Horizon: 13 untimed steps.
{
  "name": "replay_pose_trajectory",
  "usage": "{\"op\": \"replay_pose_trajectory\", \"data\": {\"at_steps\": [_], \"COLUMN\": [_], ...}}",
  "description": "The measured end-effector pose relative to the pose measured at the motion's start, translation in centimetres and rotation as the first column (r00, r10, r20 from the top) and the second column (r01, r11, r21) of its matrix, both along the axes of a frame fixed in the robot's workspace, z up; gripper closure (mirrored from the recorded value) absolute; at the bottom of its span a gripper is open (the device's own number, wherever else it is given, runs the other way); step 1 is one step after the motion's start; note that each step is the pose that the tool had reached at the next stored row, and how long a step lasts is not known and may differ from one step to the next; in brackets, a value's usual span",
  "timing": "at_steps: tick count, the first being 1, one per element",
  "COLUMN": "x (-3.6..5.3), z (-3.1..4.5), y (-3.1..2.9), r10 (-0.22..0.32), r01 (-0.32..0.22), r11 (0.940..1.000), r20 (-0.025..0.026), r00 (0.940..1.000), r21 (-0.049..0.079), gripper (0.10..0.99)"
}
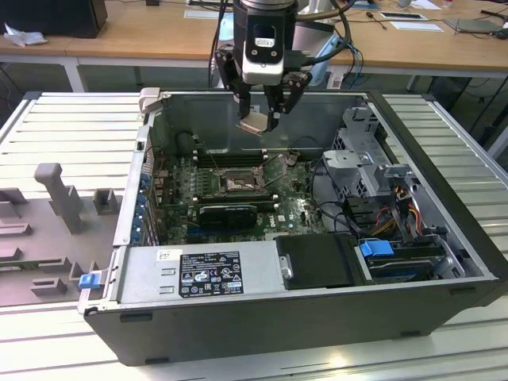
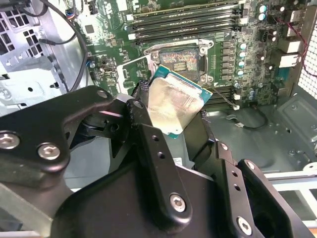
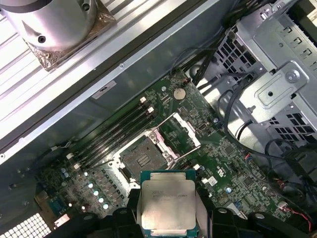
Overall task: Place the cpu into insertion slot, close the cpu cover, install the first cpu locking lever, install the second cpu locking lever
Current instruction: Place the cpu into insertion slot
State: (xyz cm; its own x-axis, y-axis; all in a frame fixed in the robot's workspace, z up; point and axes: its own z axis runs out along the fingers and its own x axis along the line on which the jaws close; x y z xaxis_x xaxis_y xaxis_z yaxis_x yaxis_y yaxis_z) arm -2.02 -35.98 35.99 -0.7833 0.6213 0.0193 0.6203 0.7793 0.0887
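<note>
My gripper [image 1: 259, 121] hangs over the back of the open computer case, shut on the cpu [image 1: 254, 125]. In both wrist views the cpu [image 2: 174, 105] [image 3: 168, 201] is a silvery square chip with a green edge, pinched between the black fingers [image 2: 143, 124]. It is held in the air above the green motherboard, apart from the insertion slot [image 1: 237, 184] [image 2: 179, 60] [image 3: 140, 159]. The slot's dark pin field lies bare. The cpu cover [image 3: 178, 133] stands hinged open beside it, and a thin lever rod [image 3: 184, 154] is raised.
Black memory slots [image 3: 111, 133] run along one side of the socket. A black graphics card [image 1: 228, 213] lies nearer the front. A power supply [image 1: 198, 274] and black drive bay [image 1: 317, 260] fill the front, a metal drive cage [image 1: 373, 163] with cables the exterior view's right.
</note>
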Motion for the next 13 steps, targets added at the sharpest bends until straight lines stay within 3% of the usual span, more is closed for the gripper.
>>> {"op": "replay_pose_trajectory", "data": {"at_steps": [13], "x": [0.00], "z": [0.00], "y": [0.00], "r10": [-0.086], "r01": [0.086], "r11": [0.9963], "r20": [-0.0001], "r00": [0.9963], "r21": [0.000], "gripper": [0.561]}}
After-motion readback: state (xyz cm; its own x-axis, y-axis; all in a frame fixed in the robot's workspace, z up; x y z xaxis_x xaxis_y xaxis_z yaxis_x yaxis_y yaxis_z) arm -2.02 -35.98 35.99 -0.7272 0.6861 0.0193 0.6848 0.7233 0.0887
